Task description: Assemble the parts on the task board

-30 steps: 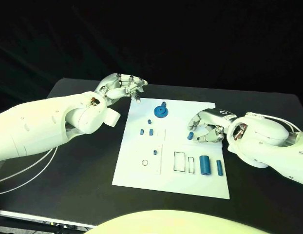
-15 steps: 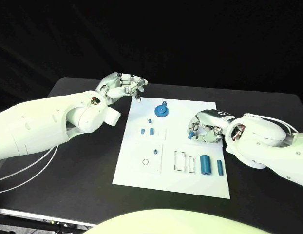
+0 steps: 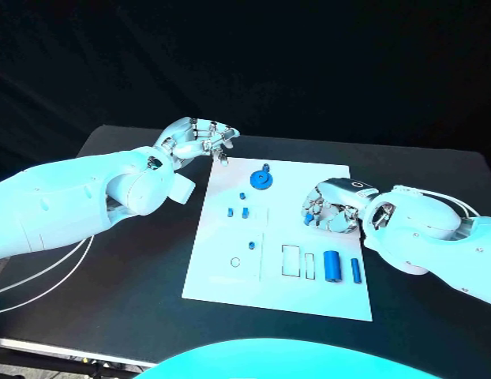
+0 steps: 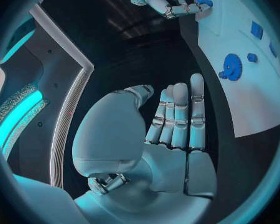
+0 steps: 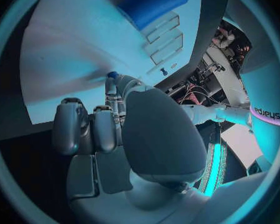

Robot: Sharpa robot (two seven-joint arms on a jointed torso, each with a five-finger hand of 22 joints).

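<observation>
I am looking down at the task board, which is lying in the middle of the black table. My right hand is resting over the board's right edge, fingers curled in around a small blue peg; the right wrist view is showing a blue tip at the fingertips, so I am reading it as pinched. My left hand is hanging off the board's far left corner, fingers straight, close together and holding nothing. The blue gear is sitting between the hands. Two blue cylinders are lying near the board's right edge, beside two rectangular outlines.
</observation>
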